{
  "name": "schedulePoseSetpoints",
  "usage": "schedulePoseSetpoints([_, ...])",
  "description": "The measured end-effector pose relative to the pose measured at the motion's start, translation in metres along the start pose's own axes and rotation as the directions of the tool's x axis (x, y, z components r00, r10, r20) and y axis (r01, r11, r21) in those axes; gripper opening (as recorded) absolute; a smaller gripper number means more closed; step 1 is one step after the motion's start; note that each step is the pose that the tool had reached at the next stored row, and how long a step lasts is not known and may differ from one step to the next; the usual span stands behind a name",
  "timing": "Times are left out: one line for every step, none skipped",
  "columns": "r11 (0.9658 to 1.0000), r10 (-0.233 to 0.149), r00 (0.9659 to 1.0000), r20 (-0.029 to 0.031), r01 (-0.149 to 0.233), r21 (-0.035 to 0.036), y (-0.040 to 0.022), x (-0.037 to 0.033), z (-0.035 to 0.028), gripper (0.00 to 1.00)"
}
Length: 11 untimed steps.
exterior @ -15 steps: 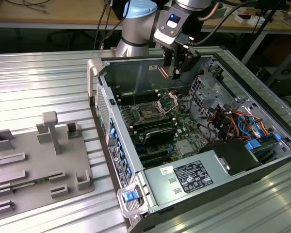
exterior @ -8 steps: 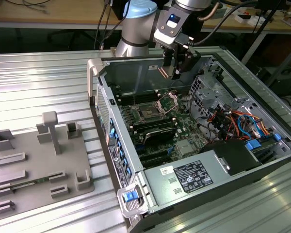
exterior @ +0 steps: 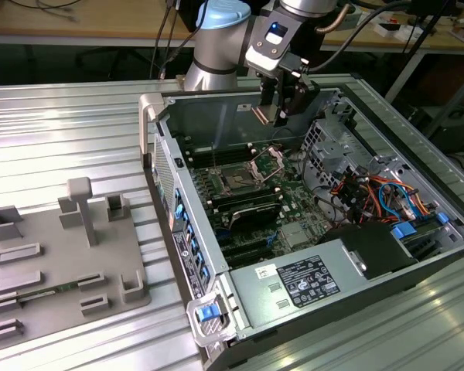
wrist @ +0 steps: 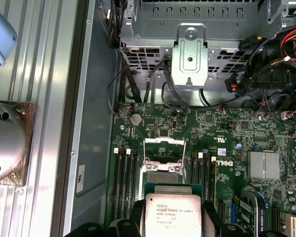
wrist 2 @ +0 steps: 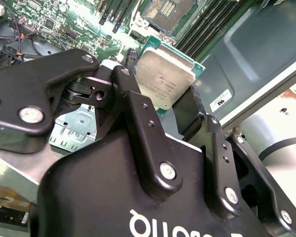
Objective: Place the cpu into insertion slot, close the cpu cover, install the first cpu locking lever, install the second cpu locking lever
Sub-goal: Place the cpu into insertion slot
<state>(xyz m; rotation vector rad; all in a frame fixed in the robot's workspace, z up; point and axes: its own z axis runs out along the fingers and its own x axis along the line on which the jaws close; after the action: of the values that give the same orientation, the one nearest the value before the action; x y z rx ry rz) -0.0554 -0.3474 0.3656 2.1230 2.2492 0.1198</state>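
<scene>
The gripper (wrist 2: 158,95), clamped on the cpu (wrist 2: 166,78), hangs above the open slot (wrist: 163,170), where square alignment and a gentle drop should count.

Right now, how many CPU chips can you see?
1. The cpu is clamped in the gripper, above the motherboard. The socket is empty. Another could be hidden elsewhere in the case.

A grey fixture tray (exterior: 58,241) lies beside the open computer case (exterior: 209,116).
</scene>
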Motion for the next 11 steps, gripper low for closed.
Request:
schedulePoseSetpoints([1.0000, 0.006, 1.0000, 0.0003, -0.006, -0.0002, -0.0016, 0.0001, 0.0003, 0.55])
schedulePoseSetpoints([0.9999, 0.014, 0.9999, 0.0012, -0.014, -0.0002, -0.0035, 0.0002, 0.0010, 0.55])
schedulePoseSetpoints([0.9997, 0.024, 0.9997, 0.0021, -0.024, -0.0004, -0.0055, 0.0006, 0.0021, 0.55])
schedulePoseSetpoints([0.9995, 0.030, 0.9995, 0.0027, -0.030, -0.0006, -0.0071, 0.0009, 0.0032, 0.55])
schedulePoseSetpoints([0.9994, 0.036, 0.9994, 0.0031, -0.036, -0.0002, -0.0086, 0.0012, 0.0049, 0.55])
schedulePoseSetpoints([0.9992, 0.039, 0.9992, 0.0034, -0.039, 0.0002, -0.0099, 0.0014, 0.0064, 0.55])
schedulePoseSetpoints([0.9992, 0.041, 0.9992, 0.0036, -0.041, 0.0006, -0.0108, 0.0017, 0.0081, 0.55])
schedulePoseSetpoints([0.9991, 0.042, 0.9991, 0.0036, -0.042, 0.0006, -0.0110, 0.0018, 0.0090, 0.55])
schedulePoseSetpoints([0.9991, 0.043, 0.9991, 0.0037, -0.043, 0.0009, -0.0111, 0.0018, 0.0102, 0.55])
schedulePoseSetpoints([0.9990, 0.044, 0.9990, 0.0038, -0.044, 0.0009, -0.0112, 0.0018, 0.0108, 0.55])
schedulePoseSetpoints([0.9990, 0.044, 0.9990, 0.0040, -0.044, 0.0010, -0.0113, 0.0019, 0.0110, 0.55])
